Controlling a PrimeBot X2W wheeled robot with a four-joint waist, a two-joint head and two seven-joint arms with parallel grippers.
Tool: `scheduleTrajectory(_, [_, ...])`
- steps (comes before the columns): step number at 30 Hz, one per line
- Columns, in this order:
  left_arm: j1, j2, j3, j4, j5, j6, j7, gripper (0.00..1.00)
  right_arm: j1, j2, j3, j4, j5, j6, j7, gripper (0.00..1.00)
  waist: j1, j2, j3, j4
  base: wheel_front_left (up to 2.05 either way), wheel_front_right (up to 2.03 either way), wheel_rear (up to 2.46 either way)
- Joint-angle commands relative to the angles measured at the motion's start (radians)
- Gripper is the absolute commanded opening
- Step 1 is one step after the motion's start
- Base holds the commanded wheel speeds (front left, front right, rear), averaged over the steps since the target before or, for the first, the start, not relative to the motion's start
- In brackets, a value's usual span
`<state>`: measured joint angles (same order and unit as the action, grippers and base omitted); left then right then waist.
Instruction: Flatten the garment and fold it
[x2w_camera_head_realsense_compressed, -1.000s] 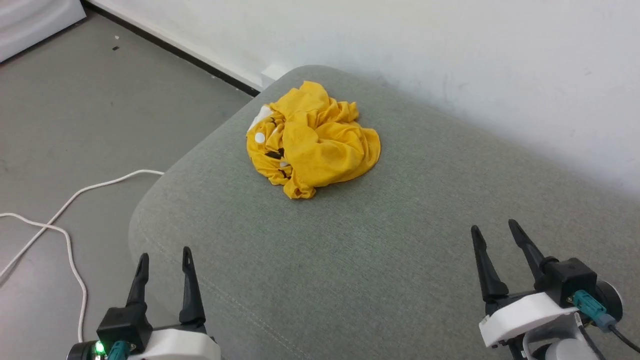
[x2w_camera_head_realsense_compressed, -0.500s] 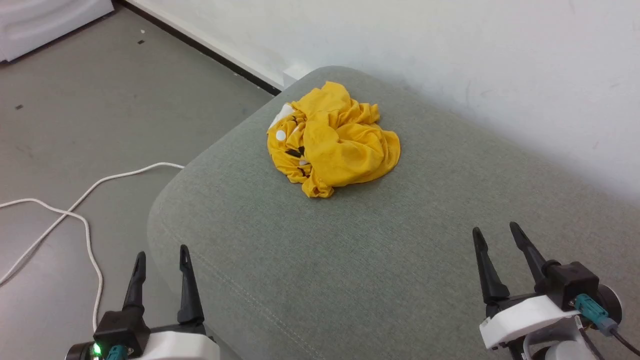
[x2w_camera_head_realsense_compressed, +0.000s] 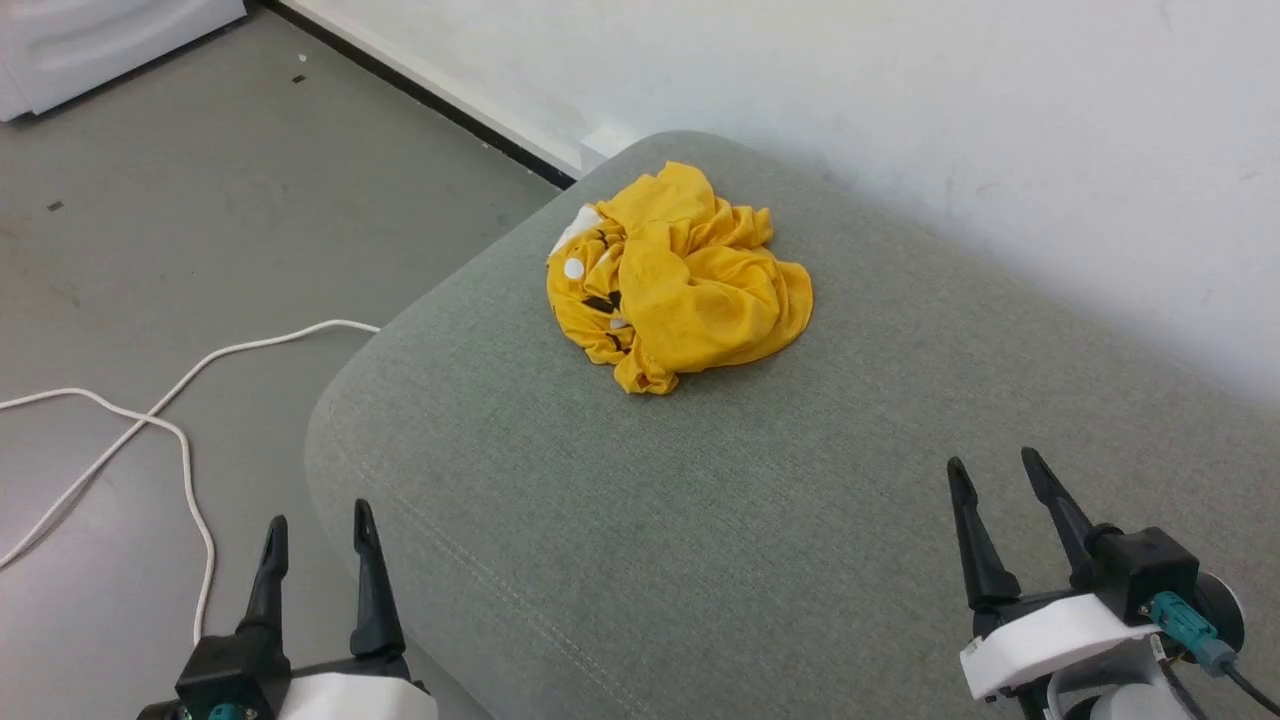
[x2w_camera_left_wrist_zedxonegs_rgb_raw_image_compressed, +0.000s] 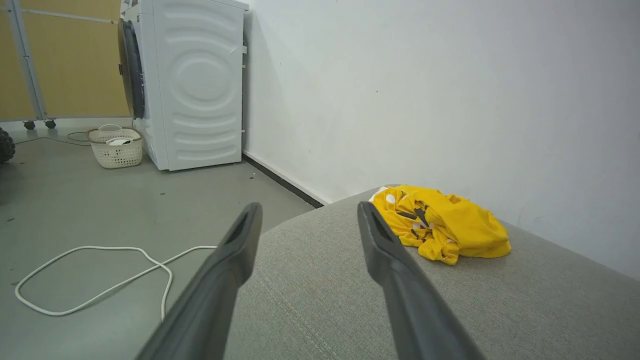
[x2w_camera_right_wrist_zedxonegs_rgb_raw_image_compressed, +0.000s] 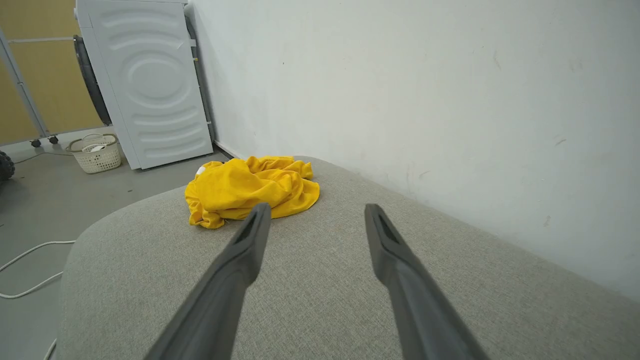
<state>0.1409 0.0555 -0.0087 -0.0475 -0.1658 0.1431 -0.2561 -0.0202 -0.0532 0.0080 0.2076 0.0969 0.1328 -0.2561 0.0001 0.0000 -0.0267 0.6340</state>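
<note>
Crumpled yellow garment (x2w_camera_head_realsense_compressed: 680, 280) heaped at upper centre of the frame on the grey cushion (x2w_camera_head_realsense_compressed: 800, 520), near its rounded corner; left gripper (x2w_camera_head_realsense_compressed: 318, 512) at lower left and right gripper (x2w_camera_head_realsense_compressed: 992, 457) at lower right, both released, fingers spread, well apart from it.

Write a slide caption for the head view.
Crumpled yellow T-shirt on grey cushion, left pincer and right pincer open, empty.
</note>
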Motion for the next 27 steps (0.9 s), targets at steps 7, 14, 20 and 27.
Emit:
scheduleTrajectory(7, [-0.063, -0.005, 0.005, -0.088, -0.092, -0.017, -0.006, 1.00, -0.017, 0.003, -0.011, -0.012, -0.009, -0.002, -0.004, 1.00, -0.0001, 0.0000, 0.016, -0.006, 0.00, 0.00, 0.00])
scheduleTrajectory(14, [-0.323, 0.095, -0.020, -0.187, -0.078, -0.082, 0.152, 1.00, -0.023, 0.003, -0.038, -0.110, -0.040, -0.002, 0.055, 1.00, -0.0001, 0.0000, 0.075, -0.028, 0.00, 0.00, 0.00])
scheduleTrajectory(20, [-0.589, 0.188, -0.007, -0.156, -0.088, -0.113, 0.362, 1.00, -0.042, 0.003, -0.036, -0.276, -0.060, -0.002, 0.150, 1.00, -0.0001, 0.0000, 0.171, -0.105, 0.00, 0.00, 0.00])
scheduleTrajectory(27, [-0.782, 0.253, -0.013, 0.003, -0.154, -0.177, 0.543, 1.00, -0.055, -0.017, -0.013, -0.485, -0.094, -0.002, 0.271, 1.00, -0.0001, 0.0000, 0.298, -0.194, 0.00, 0.00, 0.00])
